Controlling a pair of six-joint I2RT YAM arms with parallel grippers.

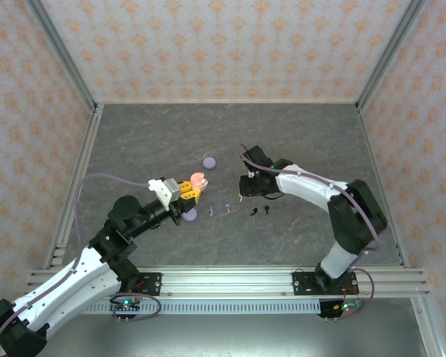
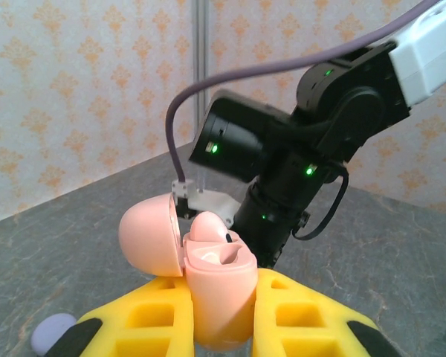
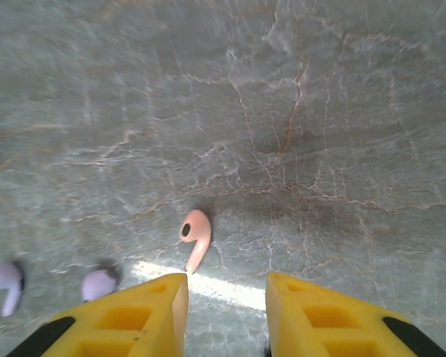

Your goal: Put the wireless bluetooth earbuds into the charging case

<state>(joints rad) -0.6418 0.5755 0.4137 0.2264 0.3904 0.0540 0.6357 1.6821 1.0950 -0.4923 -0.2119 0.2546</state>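
My left gripper (image 2: 220, 297) is shut on an open pink charging case (image 2: 217, 286), held upright with its lid (image 2: 149, 234) swung to the left. One pink earbud (image 2: 208, 226) sits in the case's far socket. In the top view the case (image 1: 198, 181) hangs above the table at centre left. My right gripper (image 3: 227, 290) points down at the table, its yellow fingers apart with nothing between them. A second pink earbud (image 3: 195, 235) lies on the table just ahead of its left fingertip. Two lavender earbuds (image 3: 4, 281) (image 3: 99, 283) lie further left.
Two closed lavender round cases (image 1: 209, 162) (image 1: 189, 215) rest on the grey table (image 1: 134, 141). Two black earbuds (image 1: 254, 213) (image 1: 267, 210) lie just in front of the right gripper (image 1: 245, 187). The right arm's wrist (image 2: 282, 186) stands close to the right of the pink case.
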